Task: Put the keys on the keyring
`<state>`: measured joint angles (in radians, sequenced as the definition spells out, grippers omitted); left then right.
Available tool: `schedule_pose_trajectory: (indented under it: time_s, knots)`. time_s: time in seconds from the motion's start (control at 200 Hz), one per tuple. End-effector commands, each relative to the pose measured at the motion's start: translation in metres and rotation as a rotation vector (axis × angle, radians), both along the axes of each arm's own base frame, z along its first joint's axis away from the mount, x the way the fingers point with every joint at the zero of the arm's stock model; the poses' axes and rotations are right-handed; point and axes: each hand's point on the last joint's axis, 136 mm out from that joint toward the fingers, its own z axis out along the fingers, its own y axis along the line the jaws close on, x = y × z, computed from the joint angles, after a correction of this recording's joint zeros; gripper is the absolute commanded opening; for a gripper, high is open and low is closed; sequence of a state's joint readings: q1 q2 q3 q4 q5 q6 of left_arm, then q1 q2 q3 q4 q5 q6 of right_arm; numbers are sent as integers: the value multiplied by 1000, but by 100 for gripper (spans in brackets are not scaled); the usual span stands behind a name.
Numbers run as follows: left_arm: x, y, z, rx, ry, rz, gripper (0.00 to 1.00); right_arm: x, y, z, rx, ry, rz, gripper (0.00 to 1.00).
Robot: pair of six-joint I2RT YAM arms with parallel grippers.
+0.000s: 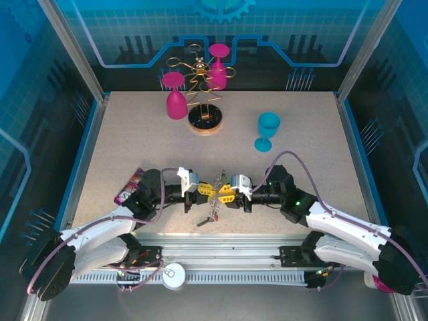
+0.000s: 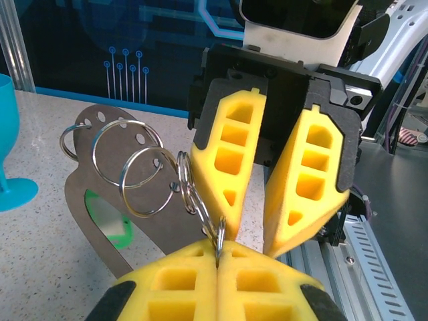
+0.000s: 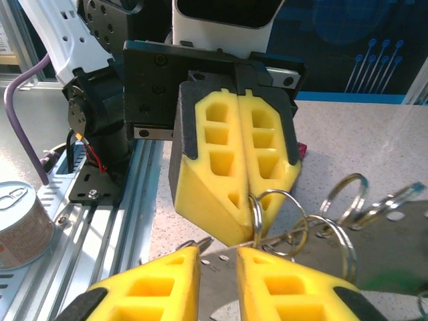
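Mostly speckled tabletop (image 1: 301,174); blue-lit enclosure (image 1: 27,100)

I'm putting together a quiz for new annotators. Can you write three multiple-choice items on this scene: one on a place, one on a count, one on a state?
1. Where does the blue cup stand?
A. On the table's right half, beyond the right arm
B. At the left edge, beside the snack packet
C. Hung on the gold rack

2. How many pink goblets are there?
A. One
B. Two
C. Four

3. How do the left gripper's jaws stand?
A. Wide open, holding nothing
B. Shut on a ring of the keyring
C. Shut on the blue cup's stem

Answers:
1 A: the top view shows the blue cup upright on the right half of the table, past the right arm.
2 B: two pink goblets sit at the back.
3 B: the left gripper has its pads pressed together on a ring of the keyring.
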<state>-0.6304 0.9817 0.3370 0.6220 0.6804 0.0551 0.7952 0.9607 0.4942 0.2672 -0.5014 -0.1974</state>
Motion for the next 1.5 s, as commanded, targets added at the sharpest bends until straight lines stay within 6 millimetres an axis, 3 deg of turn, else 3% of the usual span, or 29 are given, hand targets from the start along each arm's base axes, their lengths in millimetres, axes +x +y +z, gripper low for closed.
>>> schedule_pose_trajectory:
  time_s: [0.0, 0.115, 0.54, 0.68, 0.871, 1.491]
  knots:
    - [-7, -1, 5, 4, -50, -39, 0, 11, -11, 12, 46, -55, -79, 22]
    - [-9, -1, 7, 3, -67, -42, 0, 13, -13, 7, 17, -59, -95, 22]
    - [-11, -2, 6, 5, -60, -62, 0, 10, 6, 11, 50, -9, -5, 23]
    - [-8, -1, 6, 9, -68, -44, 0, 14, -1, 4, 38, -12, -48, 22]
    - [-9, -1, 4, 17, -63, -49, 0, 17, -14, 10, 53, -23, -98, 22]
    - [-13, -2, -1, 59, -70, -81, 0, 21, -8, 12, 37, -24, -83, 25]
